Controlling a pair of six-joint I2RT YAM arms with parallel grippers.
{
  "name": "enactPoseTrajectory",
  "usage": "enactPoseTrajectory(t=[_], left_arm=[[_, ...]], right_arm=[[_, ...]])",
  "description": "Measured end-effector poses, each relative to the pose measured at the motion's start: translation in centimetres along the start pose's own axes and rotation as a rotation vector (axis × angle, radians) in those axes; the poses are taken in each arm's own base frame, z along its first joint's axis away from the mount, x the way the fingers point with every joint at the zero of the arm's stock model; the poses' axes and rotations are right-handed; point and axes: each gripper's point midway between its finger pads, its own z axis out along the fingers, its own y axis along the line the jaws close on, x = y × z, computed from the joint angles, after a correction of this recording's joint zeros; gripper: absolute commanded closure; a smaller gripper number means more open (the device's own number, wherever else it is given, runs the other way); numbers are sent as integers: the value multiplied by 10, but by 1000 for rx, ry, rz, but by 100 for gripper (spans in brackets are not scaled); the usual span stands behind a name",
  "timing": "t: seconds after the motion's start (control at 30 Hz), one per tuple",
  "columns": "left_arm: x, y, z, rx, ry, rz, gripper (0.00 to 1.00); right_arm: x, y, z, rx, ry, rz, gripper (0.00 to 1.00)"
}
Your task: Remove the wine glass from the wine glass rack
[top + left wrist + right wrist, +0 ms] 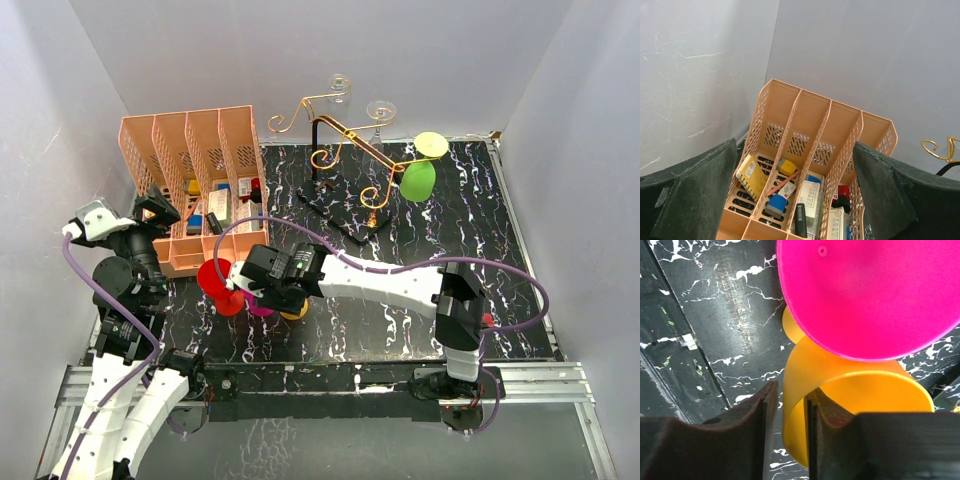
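The gold wire wine glass rack (340,150) stands at the back on its black base. A green wine glass (418,180) hangs on its right arm, and clear glasses (380,110) show at its top. One gold scroll shows in the left wrist view (940,149). My right gripper (265,288) (792,390) is low over the table at the left. Its jaws straddle the wall of a yellow wine glass (855,390) (293,314), one finger inside the bowl. A thin gap shows at the outer finger. My left gripper (155,210) (795,150) is wide open and empty.
A pink glass (875,295) (258,308) and a red glass (215,280) stand right next to the yellow one. The peach file organiser (190,180) (810,130), holding small office items, stands at the back left under my left gripper. Grey walls enclose the table.
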Motion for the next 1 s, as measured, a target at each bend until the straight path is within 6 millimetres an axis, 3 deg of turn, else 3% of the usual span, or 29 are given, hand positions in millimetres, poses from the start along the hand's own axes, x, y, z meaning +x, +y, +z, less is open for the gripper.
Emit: enactPoseTrajectory(t=[0.2, 0.4, 0.5, 0.6, 0.77, 0.9, 1.0], left_arm=[[2, 0, 0, 0, 1, 1, 3], [5, 0, 0, 0, 7, 5, 3], [5, 0, 0, -1, 8, 5, 3], [6, 0, 0, 0, 8, 5, 3], [8, -1, 1, 3, 14, 5, 3], [13, -4, 3, 7, 27, 9, 3], [18, -8, 5, 16, 43, 16, 3]], right_arm=[[-9, -9, -7, 42, -24, 5, 37], [-17, -15, -20, 74, -61, 18, 24], [-26, -22, -44, 107, -124, 41, 13], [-34, -32, -84, 166, -230, 82, 1], [-28, -54, -156, 292, -517, 221, 0], [-14, -81, -187, 386, -660, 362, 0], [-13, -118, -202, 469, -728, 472, 0]])
